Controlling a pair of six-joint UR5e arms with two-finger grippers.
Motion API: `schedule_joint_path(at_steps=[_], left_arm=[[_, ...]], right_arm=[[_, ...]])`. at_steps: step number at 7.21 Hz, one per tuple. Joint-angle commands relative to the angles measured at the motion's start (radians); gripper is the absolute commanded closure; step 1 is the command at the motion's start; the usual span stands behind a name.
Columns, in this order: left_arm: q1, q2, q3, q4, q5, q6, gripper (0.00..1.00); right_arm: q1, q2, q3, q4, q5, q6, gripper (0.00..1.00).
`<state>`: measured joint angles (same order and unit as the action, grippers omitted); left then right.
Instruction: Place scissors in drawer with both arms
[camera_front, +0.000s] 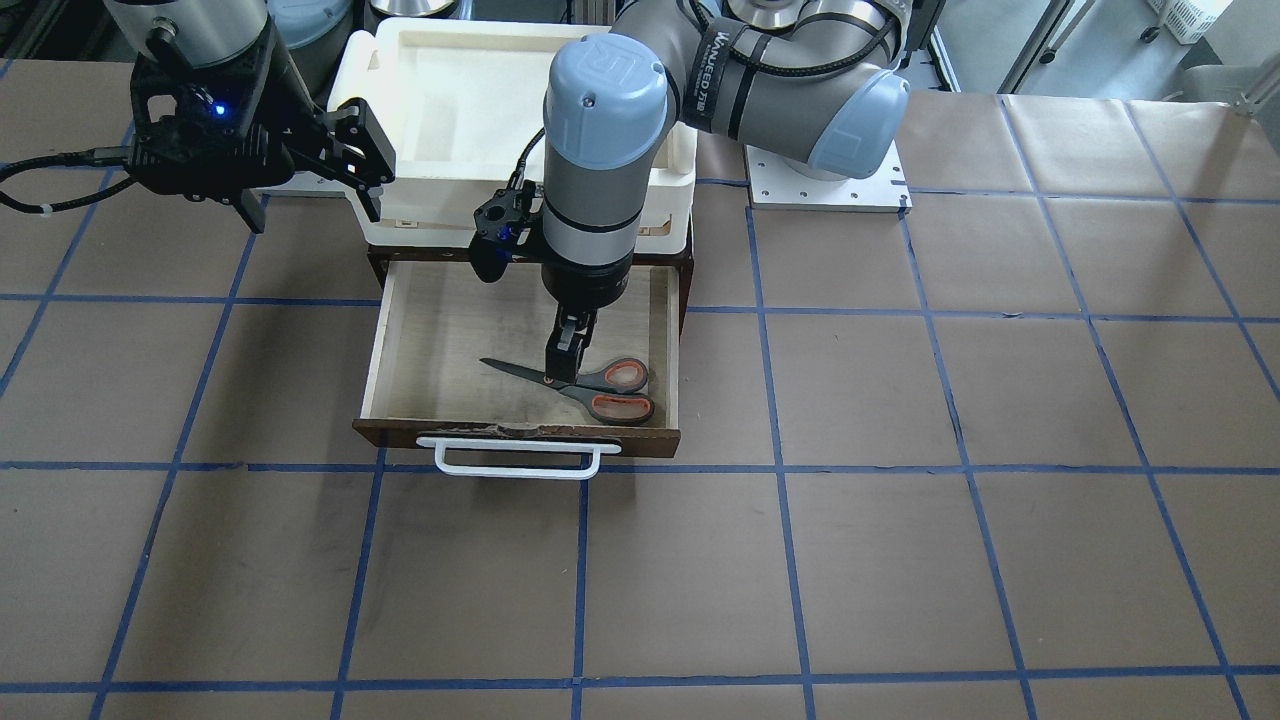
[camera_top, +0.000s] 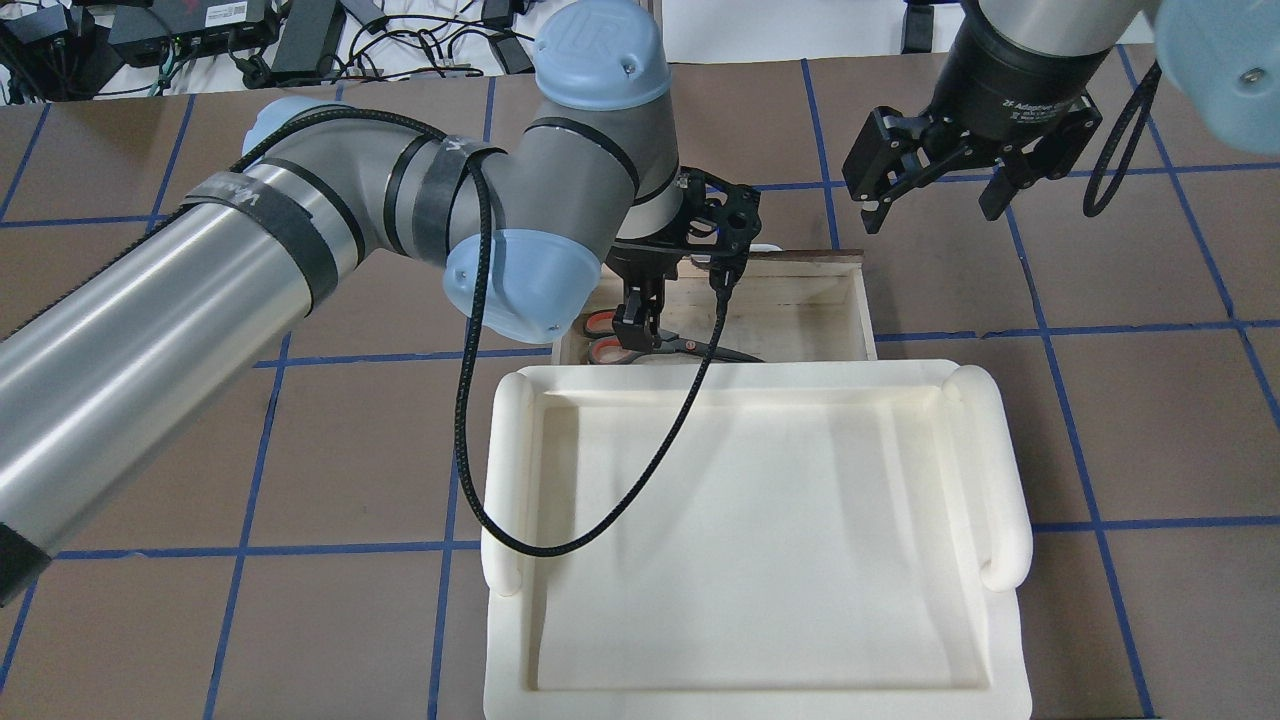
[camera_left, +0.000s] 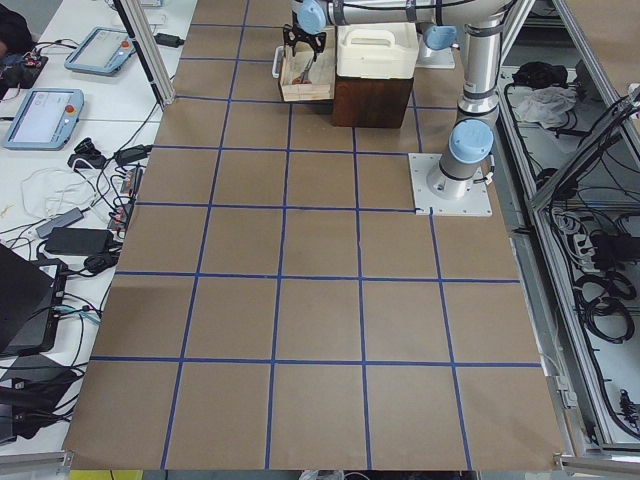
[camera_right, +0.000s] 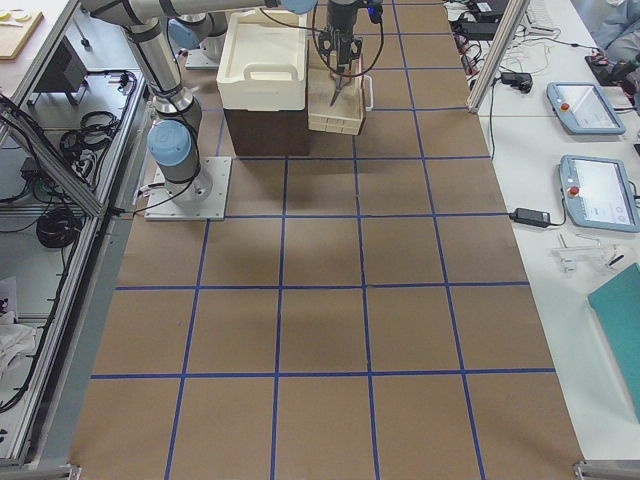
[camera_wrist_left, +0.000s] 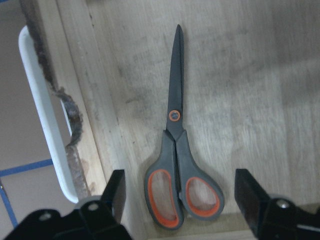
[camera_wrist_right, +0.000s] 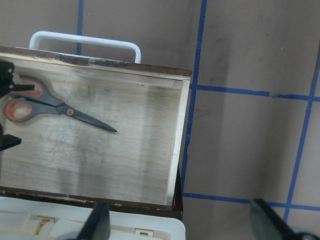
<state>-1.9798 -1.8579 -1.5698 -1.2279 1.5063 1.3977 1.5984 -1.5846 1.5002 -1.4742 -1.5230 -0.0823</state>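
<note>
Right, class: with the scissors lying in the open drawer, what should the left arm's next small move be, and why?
Probably raise the left pincer straight up out of the drawer: its fingers are spread and the scissors lie flat on the plywood floor, so nothing is left to hold.

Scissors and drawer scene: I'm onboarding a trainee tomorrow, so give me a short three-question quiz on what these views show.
1. True or false: the scissors lie on the floor of the open drawer, blades together.
2. Pick one. The left gripper is: A) shut on the blades; B) open, with a finger on either side of the handle loops and touching neither; C) clamped on the white bar handle.
3. Fill the gap: the right gripper, holding nothing, is ____ (open or shut).

Key: 1 true; 2 B; 3 open.
</note>
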Motion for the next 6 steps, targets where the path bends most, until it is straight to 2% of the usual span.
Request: schedule_joint_path(at_steps=[1,4,5,6], left_arm=[[0.041,0.076,0.025,-0.012,0.032,-0.101,0.21],[0.138,0.192,0.039,-0.038,0.04,-0.635,0.21],[0.219,0.222,0.048,-0.082,0.04,-0.742,0.15],[0.305,0.247,0.048,-0.126,0.04,-0.925,0.0]], right_arm=[[0.0,0.0,0.0,0.0,0.0,-0.001,0.0],[0.002,-0.008,0.003,0.008,-0.029,-0.005,0.0],[0.0,-0.008,0.006,0.0,-0.029,-0.007,0.0],[0.0,-0.008,0.008,0.0,-0.029,-0.005,0.0]])
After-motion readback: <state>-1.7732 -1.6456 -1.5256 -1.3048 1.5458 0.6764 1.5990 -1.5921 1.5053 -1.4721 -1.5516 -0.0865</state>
